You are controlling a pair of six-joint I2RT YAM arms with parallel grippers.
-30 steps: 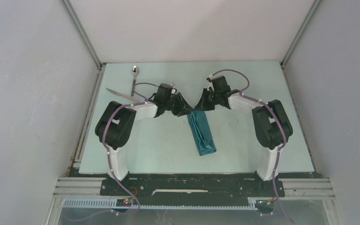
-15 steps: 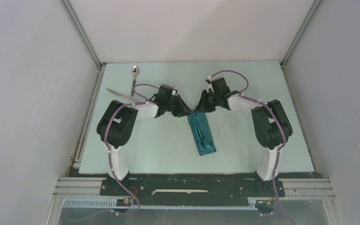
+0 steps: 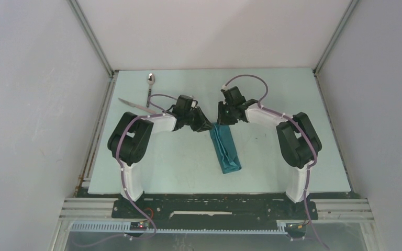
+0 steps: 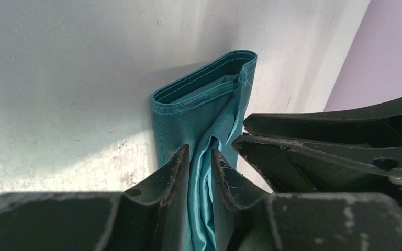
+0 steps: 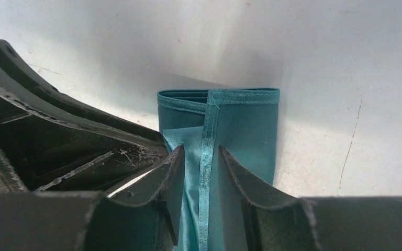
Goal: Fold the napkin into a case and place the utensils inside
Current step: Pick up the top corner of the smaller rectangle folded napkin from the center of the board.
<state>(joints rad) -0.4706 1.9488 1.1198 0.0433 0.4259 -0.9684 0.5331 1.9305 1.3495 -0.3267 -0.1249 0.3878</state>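
The left gripper (image 4: 200,151) is slightly open around a raised ridge of the teal napkin (image 4: 204,99). The cloth fills the narrow gap between its two fingers. Hard against its right side, the right gripper (image 5: 201,151) straddles the same end of the cloth with its fingers parted wider. A stitched hem runs up between them, and the cloth looks let go rather than pinched.

From the two sets of fingertips, the napkin stretches away as a narrow, flat folded strip on the pale table (image 3: 272,157). Stacked layers show at the end farthest from the fingers. The knife (image 3: 133,104) and spoon (image 3: 150,79) lie well out past the left arm's outer side, apart from the cloth. One end of the knife runs in close to that arm.

The main risk appears to be the left grip. If that arm rises or pulls back once clenched, the light, smooth cloth will likely drag along, and the loose layers could slide apart and undo the strip. The ridge between the fingers may also stay puckered and spoil the flat case.

The two grippers sit so close that a sideways move by either one could knock the other. A swing of the left arm could nudge the knife.
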